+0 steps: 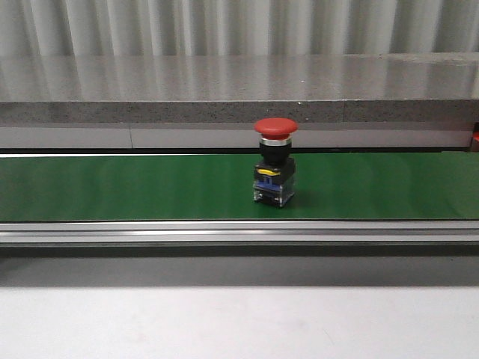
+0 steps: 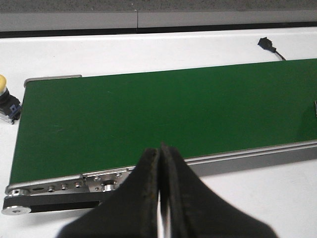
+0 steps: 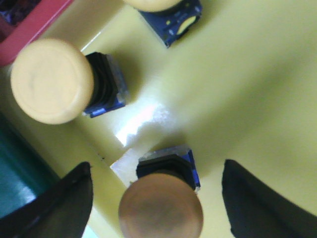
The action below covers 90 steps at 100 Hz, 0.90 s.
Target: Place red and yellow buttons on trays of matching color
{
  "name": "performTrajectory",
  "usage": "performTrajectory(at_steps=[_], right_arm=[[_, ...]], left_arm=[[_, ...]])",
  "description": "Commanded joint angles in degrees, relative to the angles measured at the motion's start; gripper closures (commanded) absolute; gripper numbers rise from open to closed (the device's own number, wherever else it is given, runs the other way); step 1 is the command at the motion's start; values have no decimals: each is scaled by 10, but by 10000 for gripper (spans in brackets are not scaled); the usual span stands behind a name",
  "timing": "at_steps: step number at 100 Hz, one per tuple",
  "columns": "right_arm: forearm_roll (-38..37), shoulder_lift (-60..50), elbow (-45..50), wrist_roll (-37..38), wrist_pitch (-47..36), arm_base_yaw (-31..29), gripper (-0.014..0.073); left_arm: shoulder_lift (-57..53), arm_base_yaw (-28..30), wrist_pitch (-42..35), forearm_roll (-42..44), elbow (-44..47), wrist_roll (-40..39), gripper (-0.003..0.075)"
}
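In the front view, a red button (image 1: 275, 161) is seen upright at the centre of the green belt (image 1: 135, 187). In the left wrist view, the left tool (image 2: 161, 193) is pressed closed, empty, over the belt; a yellow button (image 2: 7, 99) is seen on the white worktop (image 2: 148, 52) just beside the belt's end. In the right wrist view, the right tool (image 3: 156, 198) is spread wide around a yellow button (image 3: 163, 203) on the yellow tray (image 3: 247, 89), two more being seen at ten and twelve o'clock.

Ahead of me runs a green conveyor belt (image 1: 135, 187) with a silver rail (image 1: 224, 232); a grey stone ledge (image 1: 224, 90) lies at twelve o'clock beyond it, a small black connector (image 2: 266, 43) nearby.
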Motion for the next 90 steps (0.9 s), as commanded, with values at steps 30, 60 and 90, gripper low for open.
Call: performTrajectory(at_steps=[30, 60, 90], right_arm=[[3, -145, -14, -9, -12, 37, 44], [3, -189, -32, -32, 48, 151, 2], [3, -188, -104, -35, 132, 257, -45]], left_arm=[[0, -4, -35, -8, -16, 1, 740], [0, -4, -35, -8, -16, 1, 740], [0, -4, -35, -8, -16, 1, 740]])
